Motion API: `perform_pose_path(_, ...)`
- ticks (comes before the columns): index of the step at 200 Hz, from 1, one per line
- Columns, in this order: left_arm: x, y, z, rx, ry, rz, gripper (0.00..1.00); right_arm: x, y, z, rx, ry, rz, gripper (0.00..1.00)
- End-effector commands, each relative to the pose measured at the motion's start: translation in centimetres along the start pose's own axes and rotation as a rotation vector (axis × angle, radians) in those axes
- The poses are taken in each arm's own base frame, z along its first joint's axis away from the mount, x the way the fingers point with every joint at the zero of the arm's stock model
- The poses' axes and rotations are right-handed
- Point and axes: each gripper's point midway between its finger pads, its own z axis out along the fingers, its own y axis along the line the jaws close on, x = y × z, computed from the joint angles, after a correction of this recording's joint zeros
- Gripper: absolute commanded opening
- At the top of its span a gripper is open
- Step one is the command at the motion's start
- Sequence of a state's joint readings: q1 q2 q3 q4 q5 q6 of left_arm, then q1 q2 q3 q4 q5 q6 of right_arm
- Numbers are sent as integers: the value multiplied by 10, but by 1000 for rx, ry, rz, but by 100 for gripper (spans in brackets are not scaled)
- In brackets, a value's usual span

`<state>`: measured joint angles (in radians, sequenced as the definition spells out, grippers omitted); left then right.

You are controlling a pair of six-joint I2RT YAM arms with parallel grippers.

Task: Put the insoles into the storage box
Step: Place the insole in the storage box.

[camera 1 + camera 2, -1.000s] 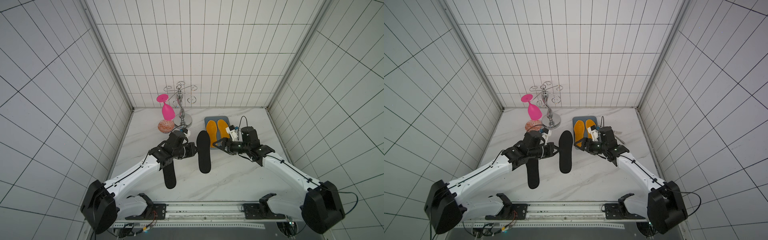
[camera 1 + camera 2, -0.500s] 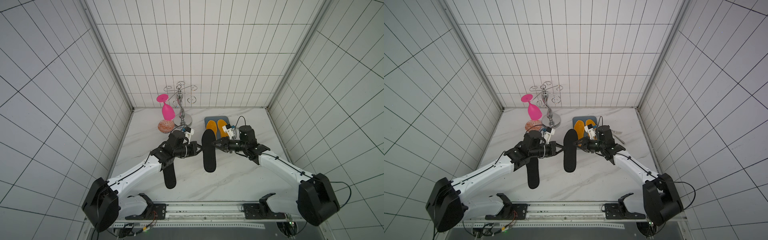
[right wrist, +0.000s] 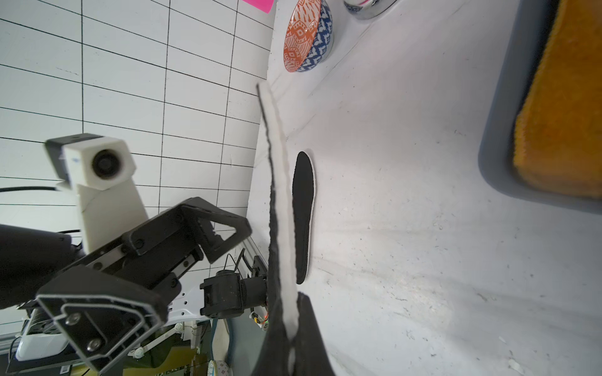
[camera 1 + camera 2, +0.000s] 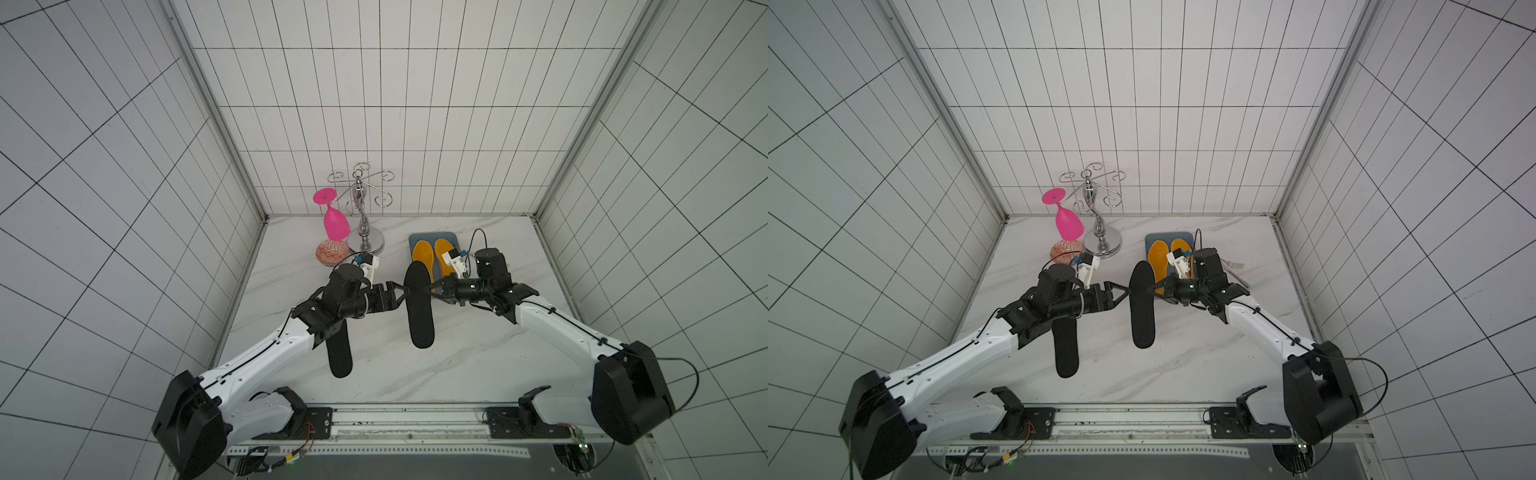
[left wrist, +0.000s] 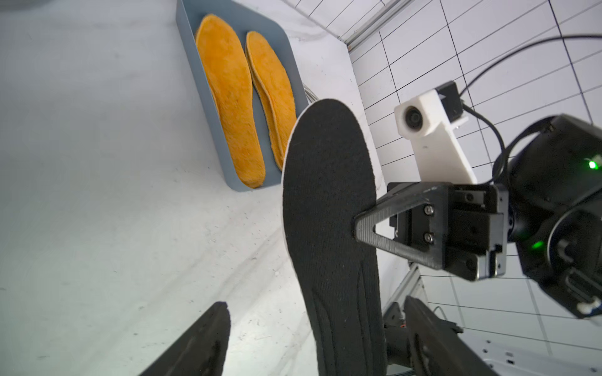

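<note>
Right gripper [image 4: 427,289]: clamped on the black insole [image 4: 419,316] by its edge.
Left gripper [image 4: 401,294]: spread wide, just beside it.
Second black insole [image 4: 340,355]: laid partly under the left arm.
Storage box [image 4: 415,238]: beyond the right gripper, orange insoles [image 4: 423,255] held inside.

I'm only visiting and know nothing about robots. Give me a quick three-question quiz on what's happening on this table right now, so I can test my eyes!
1. True or false: the left gripper is clamped on the raised black insole.
2. What colour are the insoles lying in the storage box? A black, B orange, C pink.
3. Fill in the blank: the second black insole lies flat on the ____, partly under the left arm.

Key
1. False. Its jaws stand open, and the right gripper is the one pinching that insole.
2. B.
3. Table.
</note>
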<state>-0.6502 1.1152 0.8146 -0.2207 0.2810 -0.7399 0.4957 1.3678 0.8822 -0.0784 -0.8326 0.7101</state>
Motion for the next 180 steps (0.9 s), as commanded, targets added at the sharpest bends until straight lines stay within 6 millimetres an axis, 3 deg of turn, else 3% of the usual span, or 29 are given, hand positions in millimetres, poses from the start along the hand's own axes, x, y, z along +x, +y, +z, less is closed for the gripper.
perform_pose_path(1, -13, 12, -10, -67, -68, 68, 91, -16, -12, -9, 54, 17, -37, 0)
perform_pose_path(39, -21, 18, -12, -84, -67, 82, 95, -50, -54, -12, 175, 26, -58, 0)
perform_pose_path(78, -29, 27, -15, -118, -75, 85, 96, -106, -87, -10, 224, -19, -88, 0)
perform_pose_path(122, -32, 44, -23, -153, -76, 44, 96, -157, -115, 13, 222, -37, -75, 0)
perform_pose_path(180, -33, 64, -34, -197, -87, 15, 95, -196, -145, 42, 182, -74, -51, 0)
